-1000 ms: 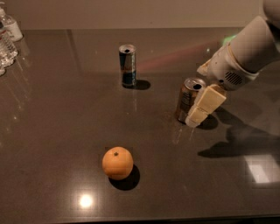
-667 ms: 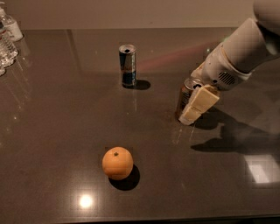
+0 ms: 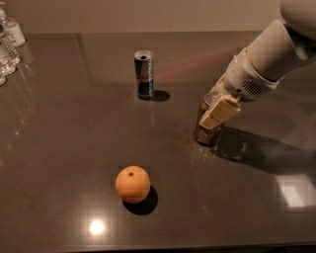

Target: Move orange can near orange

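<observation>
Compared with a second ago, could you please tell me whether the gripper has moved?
Yes. The gripper has shifted left, toward the blue-and-silver can, and now sits at the orange can, which has shifted slightly left and toward the front.

A dark, glossy bench (image 3: 59,148) fills nearly the whole view; a pale wall (image 3: 148,15) runs along its far edge. Clear plastic bottles (image 3: 7,44) stand at the far left corner. The surface mirrors the room light: a small round glare (image 3: 97,227) near the front edge; a pale square patch (image 3: 295,190) at the right; a faint reddish streak (image 3: 192,66) across the far half. A broad shadow (image 3: 261,148) lies on the bench right of the claw (image 3: 210,119), which hangs low over the right half.
</observation>
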You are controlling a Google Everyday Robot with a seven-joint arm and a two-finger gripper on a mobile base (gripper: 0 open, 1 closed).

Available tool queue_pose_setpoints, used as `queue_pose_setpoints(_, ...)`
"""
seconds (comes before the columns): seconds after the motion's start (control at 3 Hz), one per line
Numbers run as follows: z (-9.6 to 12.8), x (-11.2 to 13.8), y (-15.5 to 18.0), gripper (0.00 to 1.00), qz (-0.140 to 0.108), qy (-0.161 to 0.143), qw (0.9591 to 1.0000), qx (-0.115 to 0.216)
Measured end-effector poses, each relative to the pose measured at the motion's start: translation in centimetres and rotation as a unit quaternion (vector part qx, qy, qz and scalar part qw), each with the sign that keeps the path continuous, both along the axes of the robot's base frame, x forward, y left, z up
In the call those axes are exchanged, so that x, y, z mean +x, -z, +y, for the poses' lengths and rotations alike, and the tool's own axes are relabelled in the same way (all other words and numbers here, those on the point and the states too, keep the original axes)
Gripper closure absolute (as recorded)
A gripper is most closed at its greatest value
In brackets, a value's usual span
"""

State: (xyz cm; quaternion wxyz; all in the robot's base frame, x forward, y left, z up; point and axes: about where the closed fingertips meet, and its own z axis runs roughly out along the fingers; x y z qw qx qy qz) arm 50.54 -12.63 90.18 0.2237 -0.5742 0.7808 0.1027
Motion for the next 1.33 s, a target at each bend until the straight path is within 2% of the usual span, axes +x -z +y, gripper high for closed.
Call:
queue_pose_setpoints(0.33, 0.2, -0.1, -0.3, 0.83, 0.000, -0.003, 1.0000, 0.004)
queue_pose_setpoints(0.67, 3.0, -3.5, -2.5, 1.00, 0.020, -0.064, 0.9971, 0.038)
queue_pose_setpoints(1.0, 4.9, -6.0, -3.1, 1.00, 0.034, -0.107, 0.9923, 0.054)
queue_pose_setpoints(1.33, 7.1, -8.7, -3.2, 1.00, 0.026, -0.154, 0.9861, 0.056)
